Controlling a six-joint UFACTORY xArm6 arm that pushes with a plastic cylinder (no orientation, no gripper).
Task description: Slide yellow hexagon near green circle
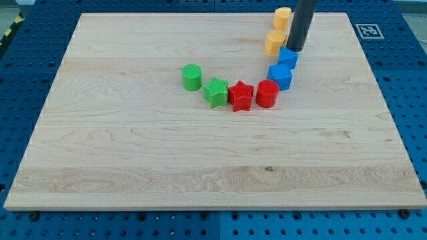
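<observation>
A yellow hexagon block (pixel 274 42) lies near the view's top right, with a second yellow block (pixel 282 17) just above it. The green circle block (pixel 191 77) sits left of centre. My tip (pixel 295 50) rests just right of the yellow hexagon, touching or almost touching it, directly above a blue block (pixel 288 59). The dark rod rises out of the view's top.
A green star-like block (pixel 215 92), a red star (pixel 241 96) and a red cylinder (pixel 267 93) form a curved row from the green circle to the right. A second blue block (pixel 280 76) lies above the red cylinder. The wooden board (pixel 133 167) sits on a blue pegboard.
</observation>
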